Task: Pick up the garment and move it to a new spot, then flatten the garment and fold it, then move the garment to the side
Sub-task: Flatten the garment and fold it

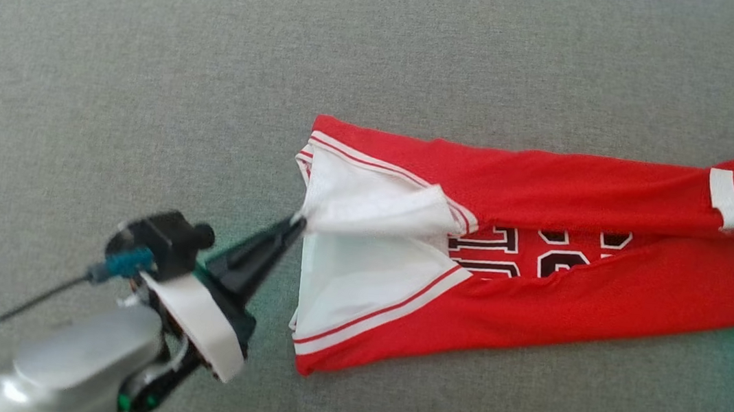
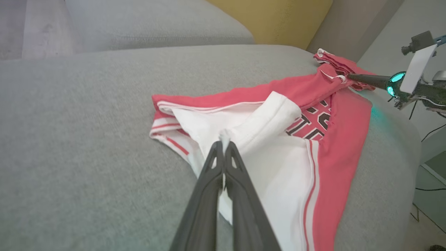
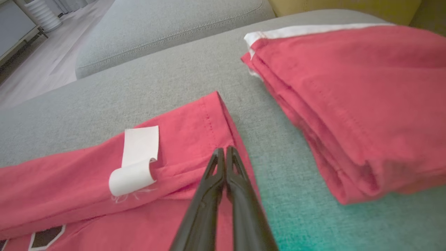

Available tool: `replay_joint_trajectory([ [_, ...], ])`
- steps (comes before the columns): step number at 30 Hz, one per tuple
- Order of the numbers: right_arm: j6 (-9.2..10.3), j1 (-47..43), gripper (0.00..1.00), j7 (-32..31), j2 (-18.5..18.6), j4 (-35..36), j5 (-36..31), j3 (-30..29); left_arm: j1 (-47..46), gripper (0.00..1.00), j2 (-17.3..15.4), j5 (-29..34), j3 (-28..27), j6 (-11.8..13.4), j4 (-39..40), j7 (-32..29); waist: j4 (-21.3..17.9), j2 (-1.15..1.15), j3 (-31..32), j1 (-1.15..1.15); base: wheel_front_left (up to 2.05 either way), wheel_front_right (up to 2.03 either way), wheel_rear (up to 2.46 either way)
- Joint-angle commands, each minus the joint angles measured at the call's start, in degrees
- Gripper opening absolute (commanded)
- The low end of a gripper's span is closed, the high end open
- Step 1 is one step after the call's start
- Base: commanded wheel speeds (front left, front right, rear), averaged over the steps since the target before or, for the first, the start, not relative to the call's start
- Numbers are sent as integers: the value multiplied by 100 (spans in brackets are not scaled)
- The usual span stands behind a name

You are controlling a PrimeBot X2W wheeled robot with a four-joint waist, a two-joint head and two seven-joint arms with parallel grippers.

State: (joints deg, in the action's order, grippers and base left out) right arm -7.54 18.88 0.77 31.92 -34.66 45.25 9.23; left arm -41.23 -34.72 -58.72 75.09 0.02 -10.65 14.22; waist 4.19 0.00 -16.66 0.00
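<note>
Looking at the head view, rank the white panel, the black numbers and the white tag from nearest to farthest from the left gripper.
1. White panel: at the left end of the jersey, pinched in the left gripper.
2. Black numbers: mid-jersey, to the right.
3. White tag: at the far right end.

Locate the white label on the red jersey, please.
Head view: the white label lies near the red jersey's right end; right wrist view: just left of the right hand.
</note>
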Motion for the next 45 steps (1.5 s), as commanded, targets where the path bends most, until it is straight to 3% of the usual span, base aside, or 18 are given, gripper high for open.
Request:
replay_joint_trajectory([
  [1, 5, -100, 0, -40, 89, 151, -67, -15, -20, 0, -90, -72, -200, 40, 74, 62, 5, 0, -14, 0, 0, 0, 0],
  [2, 5, -116, 0, -79, 49, 137, -102, -56, 48, 0, -30, -68, -199, 51, 33, 63, 9, 0, -18, 0, 0, 0, 0],
  [3, 5, -127, 7, -104, 8, 127, -139, -94, 124, 0, 46, -91, -200, 44, -15, 65, 15, 0, -17, 0, 0, 0, 0],
  [5, 5, -146, 100, -135, -55, 89, -217, -183, 232, 0, 199, -85, -233, 55, -132, 70, 26, 0, -2, 0, 0, 0, 0],
  [6, 5, -165, 100, -121, -84, 72, -252, -256, 287, 24, 275, -82, -284, 68, -186, 72, 31, 0, 13, 0, 0, 0, 0],
  [8, 5, -241, 100, -81, -139, 78, -308, -406, 393, 100, 422, 9, -508, 129, -231, 74, 47, 0, 68, 0, 0, 0, 0],
  [13, 5, -655, 100, -4, -371, 304, -348, -775, 953, 100, 715, 605, -1324, 453, -140, 76, 62, 0, 290, 0, 0, 0, 0],
  [19, 5, -1189, 100, -146, -768, 742, -278, -1209, 2037, 100, 1241, 1707, -2555, 1286, 316, 77, 114, 0, 577, 0, 0, 0, 0],
  [22, 5, -1211, 100, -187, -912, 782, -480, -1637, 2752, 100, 1667, 2515, -3198, 1678, 691, 77, 252, 0, 702, 0, 0, 0, 0],
  [24, 5, -1114, 100, -232, -993, 712, -639, -1865, 3036, 100, 1864, 2914, -3424, 1800, 876, 77, 339, 0, 738, 0, 0, 0, 0],
  [31, 5, -539, 100, -670, -1098, -118, -1397, -2513, 3768, 100, 2347, 3767, -3965, 1810, 1291, 77, 658, 0, 725, 0, 0, 0, 0],
  [38, 5, -292, 100, -1311, -1233, -829, -1690, -2680, 4036, 100, 2631, 4120, -4362, 1469, 1286, 77, 767, 0, 683, 0, 0, 0, 0],
  [39, 5, -301, 64, -1382, -1242, -833, -1651, -2610, 4052, 100, 2667, 4160, -4409, 1423, 1272, 77, 757, 0, 688, 0, 0, 0, 0],
  [40, 5, -312, 4, -1421, -1257, -811, -1593, -2549, 4073, 100, 2699, 4192, -4457, 1379, 1259, 77, 730, 0, 695, 0, 0, 0, 0],
  [41, 5, -331, 0, -1447, -1281, -761, -1537, -2494, 4094, 100, 2729, 4225, -4504, 1340, 1242, 77, 695, 0, 708, 0, 0, 0, 0],
  [45, 5, -398, 0, -1363, -1274, -544, -1432, -2390, 4156, 100, 2800, 4309, -4621, 1216, 1190, 77, 563, 0, 746, 0, 0, 0, 0],
])
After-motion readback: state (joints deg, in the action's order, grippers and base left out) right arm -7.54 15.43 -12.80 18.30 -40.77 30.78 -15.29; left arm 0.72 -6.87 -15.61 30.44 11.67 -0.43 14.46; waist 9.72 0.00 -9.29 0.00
